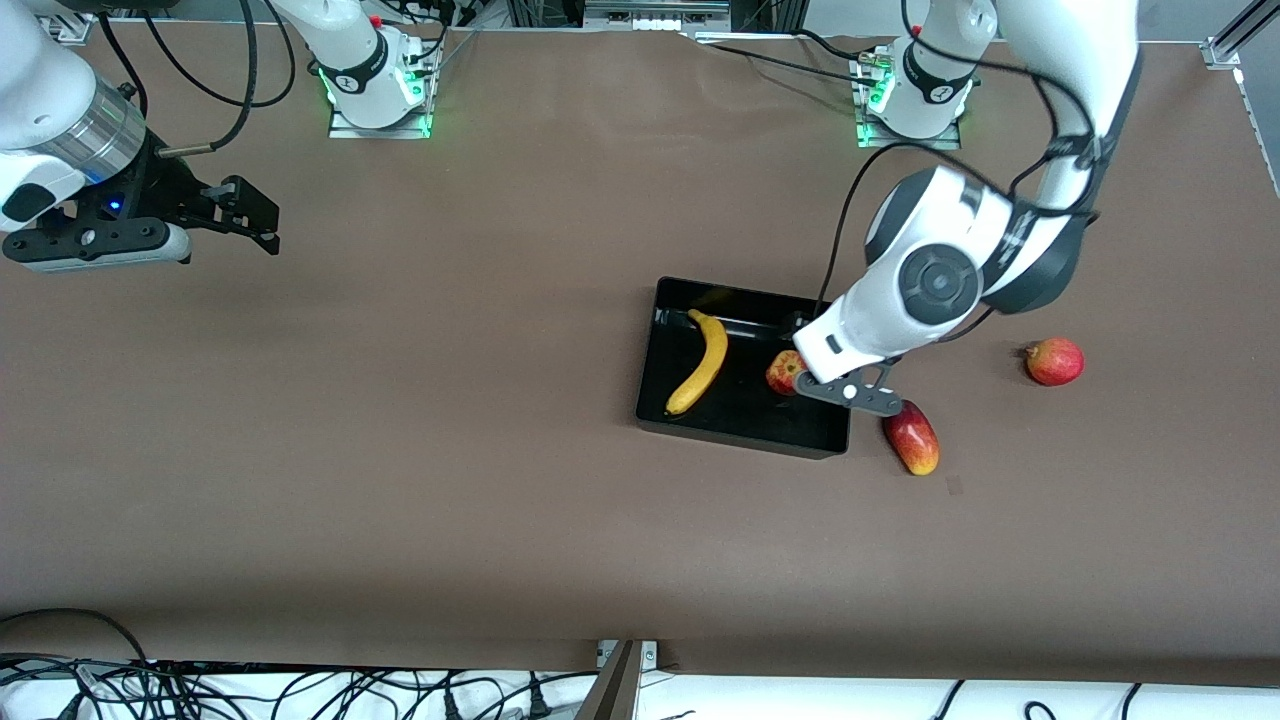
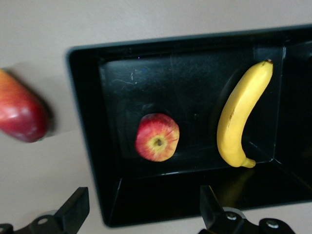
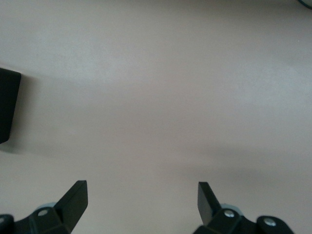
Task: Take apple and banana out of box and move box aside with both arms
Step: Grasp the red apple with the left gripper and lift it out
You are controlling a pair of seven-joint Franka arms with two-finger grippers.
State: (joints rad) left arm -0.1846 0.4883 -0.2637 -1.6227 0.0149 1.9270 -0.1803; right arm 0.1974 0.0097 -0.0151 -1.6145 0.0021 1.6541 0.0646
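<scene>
Jaws wide, empty: left gripper (image 2: 141,214), right gripper (image 3: 141,207).

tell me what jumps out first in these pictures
The black tray in mid-table holds the banana and the apple, lying apart. The open left gripper hangs over the tray's edge by the apple. The right gripper, open, waits over bare table.

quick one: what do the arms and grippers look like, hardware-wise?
Both arms are glossy white with round grey-capped joints and loose black cables. The right arm has a silver wrist ring and blue light. The left gripper and right gripper have black wedge-shaped fingers.
</scene>
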